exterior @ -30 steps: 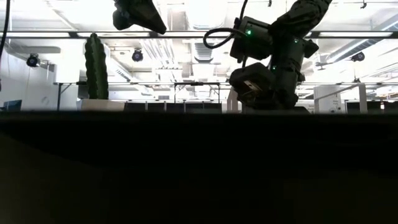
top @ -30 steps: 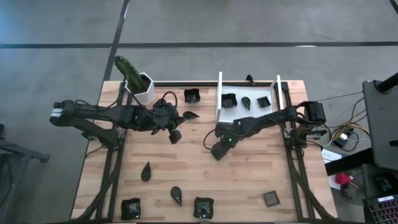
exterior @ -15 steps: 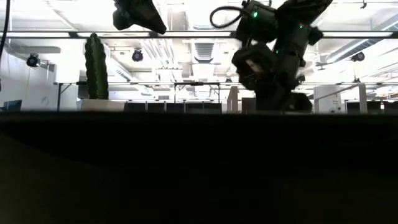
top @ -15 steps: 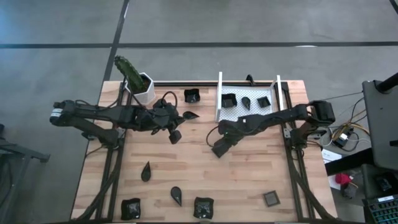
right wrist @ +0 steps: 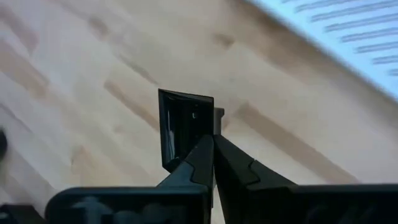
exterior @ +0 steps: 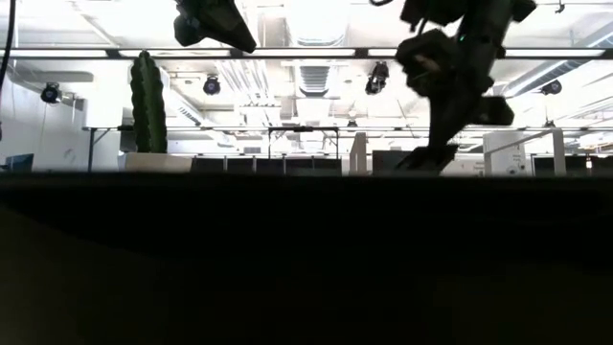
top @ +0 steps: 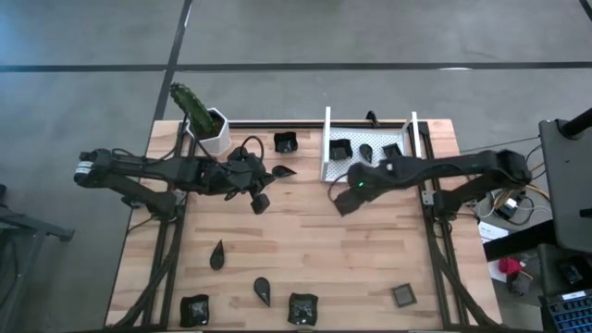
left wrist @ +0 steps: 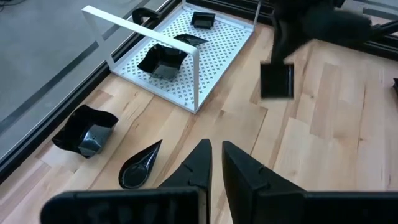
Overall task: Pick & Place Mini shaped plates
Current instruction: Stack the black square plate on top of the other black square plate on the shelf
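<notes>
Carrying stage, as judged: one square mini plate (right wrist: 185, 127) is clamped by its rim between the right gripper's (top: 347, 201) fingers, hanging on edge above the bare wood of the desk (top: 370, 268), just beside the near left corner of the white tray (top: 370, 166). The left wrist view shows the same plate (left wrist: 276, 81) aloft beside the tray's raised wire end frame (left wrist: 143, 34).

Next move, as judged: travel over the perforated floor of the tray, clear of that frame, then lower and release into a free patch.

Tray contents: three plates already inside, a square one (top: 340, 148), a teardrop (top: 366, 152) and another square (top: 392, 151). They fill the far strip, so the nearer part looks the likelier landing place.

Loose stock on the desk:
- crumpled-looking square plate (top: 285, 141) and teardrop (top: 284, 171), near the left arm;
- teardrop (top: 217, 254) and teardrop (top: 264, 290), mid-desk;
- two squares (top: 194, 310), (top: 302, 307) at the near edge;
- greyer square (top: 402, 295) at the near right.

Left gripper (top: 260, 202): idle above the desk, well apart from the right one, fingers nearly together and empty in its wrist view.

Obstacles: the tray's upright frames; a white pot with cactus (top: 209, 125) at the far left corner, out of the path.
</notes>
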You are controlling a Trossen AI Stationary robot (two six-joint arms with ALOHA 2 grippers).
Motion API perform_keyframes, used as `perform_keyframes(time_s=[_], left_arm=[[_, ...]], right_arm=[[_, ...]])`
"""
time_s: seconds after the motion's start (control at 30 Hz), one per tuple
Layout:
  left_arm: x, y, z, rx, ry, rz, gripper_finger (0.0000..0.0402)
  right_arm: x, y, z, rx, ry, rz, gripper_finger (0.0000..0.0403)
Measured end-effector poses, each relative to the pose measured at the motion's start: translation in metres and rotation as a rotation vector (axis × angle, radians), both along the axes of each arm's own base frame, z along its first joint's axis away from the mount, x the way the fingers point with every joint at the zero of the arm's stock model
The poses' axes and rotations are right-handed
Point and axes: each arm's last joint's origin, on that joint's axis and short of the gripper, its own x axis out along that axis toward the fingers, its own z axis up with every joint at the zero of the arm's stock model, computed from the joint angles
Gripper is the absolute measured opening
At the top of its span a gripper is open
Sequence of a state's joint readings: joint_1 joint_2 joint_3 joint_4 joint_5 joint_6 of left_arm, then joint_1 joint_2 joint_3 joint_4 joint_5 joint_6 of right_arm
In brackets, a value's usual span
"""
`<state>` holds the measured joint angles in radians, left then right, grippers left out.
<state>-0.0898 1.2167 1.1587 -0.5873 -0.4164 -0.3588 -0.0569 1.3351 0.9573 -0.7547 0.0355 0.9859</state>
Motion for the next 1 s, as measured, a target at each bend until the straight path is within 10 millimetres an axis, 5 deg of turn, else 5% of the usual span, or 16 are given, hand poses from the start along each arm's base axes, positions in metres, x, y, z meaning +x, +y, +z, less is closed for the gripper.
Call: perform_keyframes(time_s=[0.47, 1.0], left_arm=[[0.000, 0.000, 0.000, -0.004, -0.001, -0.005, 0.0030], [0.000, 0.000, 0.000, -0.013, -0.006, -0.002, 0.0030]], right_arm=[[-0.063, -0.073, 0.056, -0.133, 0.111, -0.193, 0.0008], [-0.094, -0.180, 0.060, -0.126, 0.353, -0.228, 0.0008]])
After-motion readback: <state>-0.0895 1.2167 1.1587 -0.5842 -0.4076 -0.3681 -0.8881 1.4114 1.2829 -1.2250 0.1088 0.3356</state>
